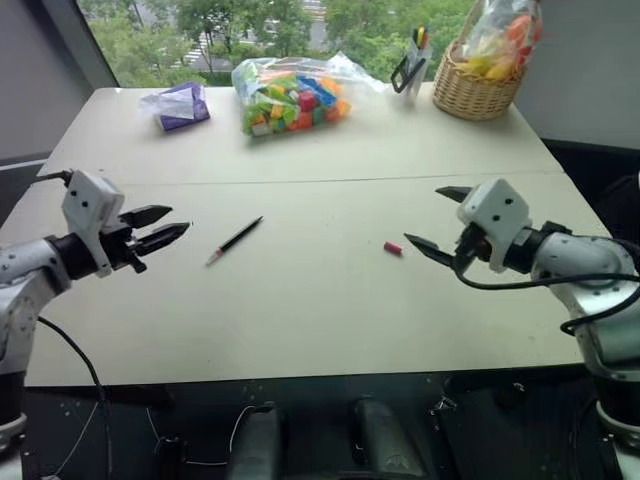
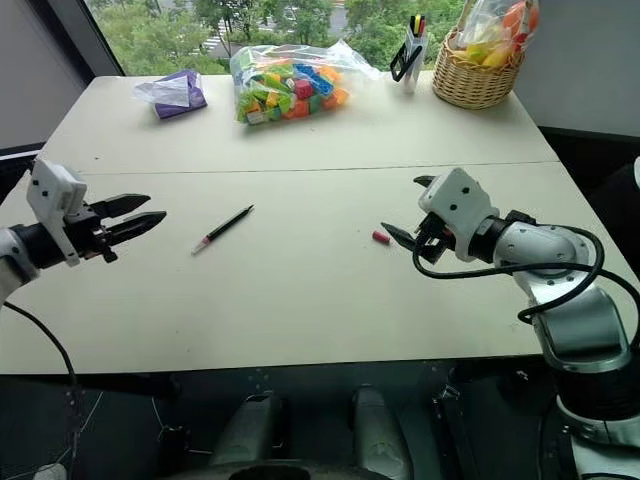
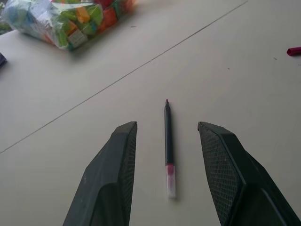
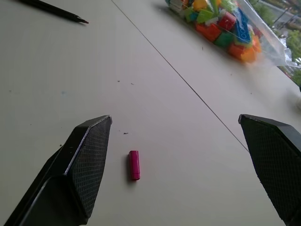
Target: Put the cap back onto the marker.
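Lying on the beige table [image 1: 330, 330], the marker [image 1: 235, 240] is seen left of centre and the cap [image 1: 393, 248] well apart at its 3 o'clock. The left gripper [image 1: 168, 226] is held partly parted, empty; the right gripper [image 1: 440, 222] is spread wide, empty, its upper finger partly hidden. The marker is cropped in the right wrist view.
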{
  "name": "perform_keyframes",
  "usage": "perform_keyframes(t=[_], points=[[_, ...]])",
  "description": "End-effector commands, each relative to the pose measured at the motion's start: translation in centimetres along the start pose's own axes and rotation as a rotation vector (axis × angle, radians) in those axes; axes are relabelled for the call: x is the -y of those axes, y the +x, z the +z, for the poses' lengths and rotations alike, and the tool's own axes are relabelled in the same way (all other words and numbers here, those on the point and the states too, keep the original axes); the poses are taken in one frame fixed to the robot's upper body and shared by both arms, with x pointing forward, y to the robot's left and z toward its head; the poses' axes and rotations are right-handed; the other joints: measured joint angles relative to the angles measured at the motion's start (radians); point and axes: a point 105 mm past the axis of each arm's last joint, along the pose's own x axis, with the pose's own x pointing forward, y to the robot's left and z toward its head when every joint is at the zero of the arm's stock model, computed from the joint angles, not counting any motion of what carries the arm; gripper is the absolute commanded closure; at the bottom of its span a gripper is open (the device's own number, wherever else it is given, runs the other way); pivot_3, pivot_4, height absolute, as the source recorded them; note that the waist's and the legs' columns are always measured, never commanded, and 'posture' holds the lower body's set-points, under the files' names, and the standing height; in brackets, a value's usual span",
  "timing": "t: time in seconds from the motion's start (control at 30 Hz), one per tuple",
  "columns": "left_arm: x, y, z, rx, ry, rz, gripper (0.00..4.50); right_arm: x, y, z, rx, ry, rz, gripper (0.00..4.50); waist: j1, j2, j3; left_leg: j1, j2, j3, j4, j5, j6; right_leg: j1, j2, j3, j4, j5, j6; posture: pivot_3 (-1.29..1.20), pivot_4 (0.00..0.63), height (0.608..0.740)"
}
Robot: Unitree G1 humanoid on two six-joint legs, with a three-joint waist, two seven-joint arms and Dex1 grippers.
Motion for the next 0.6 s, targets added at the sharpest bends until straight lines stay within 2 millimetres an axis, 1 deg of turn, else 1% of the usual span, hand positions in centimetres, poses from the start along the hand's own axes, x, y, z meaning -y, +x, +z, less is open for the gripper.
perform_keyframes(t=[0.03, 0.23, 0.53, 0.6], points=[[-0.2, -0.6, 0.8, 0.017, 0.041, -0.015, 2.36, 0.5, -0.3, 2.1, 0.056, -0.04, -0.006, 0.05, 0.0, 0.0, 0.0, 0.0, 0.0, 0.0, 0.0, 0.0, 0.0, 0.0, 0.0, 0.0, 0.0, 0.0, 0.0, 0.0, 0.15, 0.74], [0.9, 0.1, 1.4, 0.05, 0.023, -0.054, 2.36, 0.3, -0.2, 2.0, 0.049, -0.046, 0.005, 0.05, 0.001, 0.0, 0.0, -0.002, 0.0, 0.0, 0.0, 0.0, 0.0, -0.002, 0.0, 0.0, 0.0, 0.0, 0.001, 0.0, 0.15, 0.74], [1.1, 0.6, 0.9, 0.052, 0.031, -0.042, 2.36, -0.1, -0.5, 1.6, 0.027, -0.031, 0.029, 0.05, 0.001, 0.0, 0.0, -0.003, 0.0, 0.0, 0.001, 0.0, 0.0, -0.002, 0.0, 0.0, 0.0, 0.0, 0.001, 0.0, 0.15, 0.74], [1.2, 0.8, 0.8, 0.056, 0.032, -0.041, 2.36, -0.3, -0.6, 1.1, 0.004, -0.045, 0.04, 0.05, 0.001, 0.0, 0.0, -0.003, 0.0, 0.0, 0.001, 0.0, 0.0, -0.002, 0.0, 0.0, 0.0, 0.0, 0.001, 0.0, 0.15, 0.74]])
